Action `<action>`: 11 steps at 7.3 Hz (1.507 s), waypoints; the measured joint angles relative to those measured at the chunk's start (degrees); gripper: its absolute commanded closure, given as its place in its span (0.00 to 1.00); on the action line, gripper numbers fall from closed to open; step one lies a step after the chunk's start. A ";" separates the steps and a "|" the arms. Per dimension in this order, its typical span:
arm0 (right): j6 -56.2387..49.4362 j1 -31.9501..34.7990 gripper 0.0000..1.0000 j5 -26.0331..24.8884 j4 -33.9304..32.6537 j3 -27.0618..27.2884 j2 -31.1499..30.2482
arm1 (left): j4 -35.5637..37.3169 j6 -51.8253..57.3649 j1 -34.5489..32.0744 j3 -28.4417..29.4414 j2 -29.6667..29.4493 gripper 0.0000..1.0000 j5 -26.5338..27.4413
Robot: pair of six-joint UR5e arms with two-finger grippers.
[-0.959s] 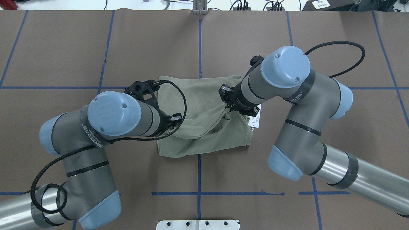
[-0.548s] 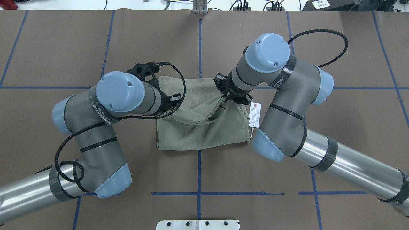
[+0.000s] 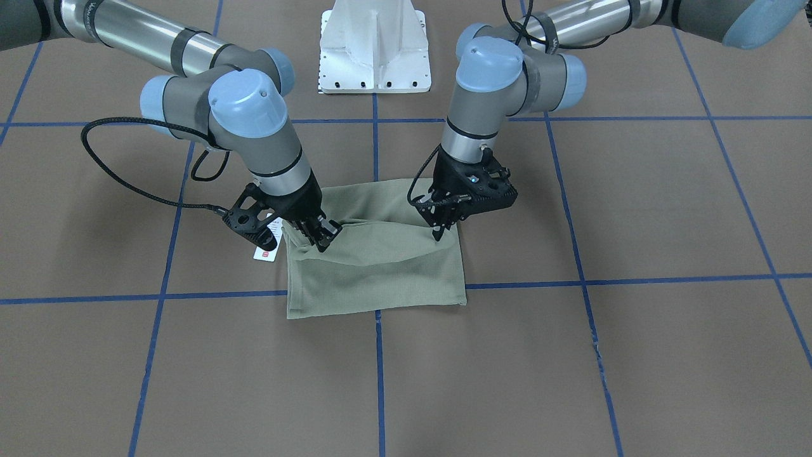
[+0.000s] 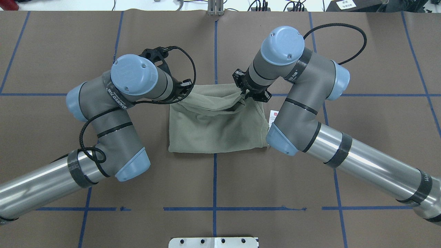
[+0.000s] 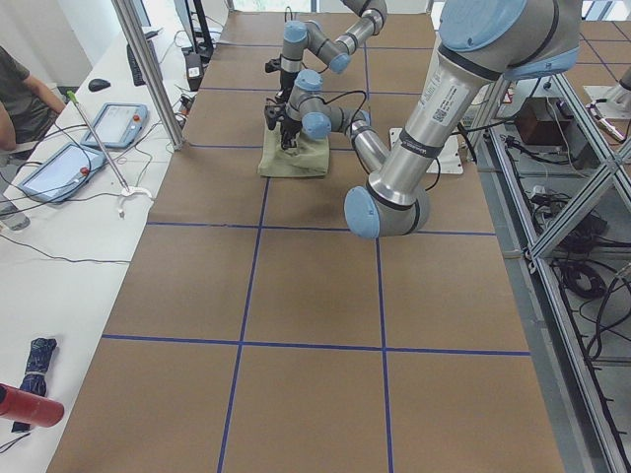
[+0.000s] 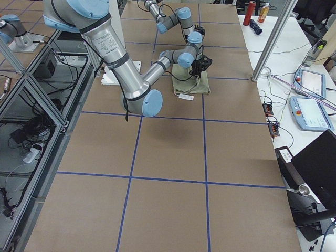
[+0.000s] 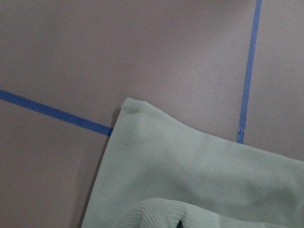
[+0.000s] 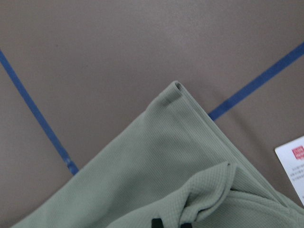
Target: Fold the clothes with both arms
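Brown counter (image 4: 51, 51) gridded in blue tape; the green shirt (image 4: 217, 132) lies flat straight out from the white pedestal (image 3: 375, 51), partly folded.

We note both grippers pressed onto a lifted edge of the shirt, the left gripper (image 3: 438, 233) at one end and the right gripper (image 3: 322, 241) at the other, neither nearer the pedestal. The shirt's long axis runs crosswise to the pedestal, parallel to the line between them. Its free edge lies beyond them, away from the pedestal; we judge the held edge goes there. The hang tag (image 3: 267, 252) lies beside the right gripper.
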 measured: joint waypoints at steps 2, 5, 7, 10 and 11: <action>-1.58 2.82 0.00 0.36 5.56 -7.89 2.71 | -4.66 5.39 -5.87 10.45 -3.71 0.00 0.01; -9.59 6.16 0.00 3.34 8.81 -12.93 1.96 | -7.62 10.77 -10.18 14.03 -3.93 0.00 -3.51; -19.43 10.42 0.00 5.36 7.55 -13.34 -0.57 | -7.67 17.70 -14.60 12.36 -1.31 0.00 -9.16; -47.82 22.54 0.00 13.25 4.36 -12.37 -7.75 | -7.40 36.55 -25.53 0.37 13.13 0.00 -18.54; -58.85 27.54 0.00 15.85 3.82 -11.47 -11.57 | -7.04 45.73 -30.18 -3.40 19.43 0.00 -21.58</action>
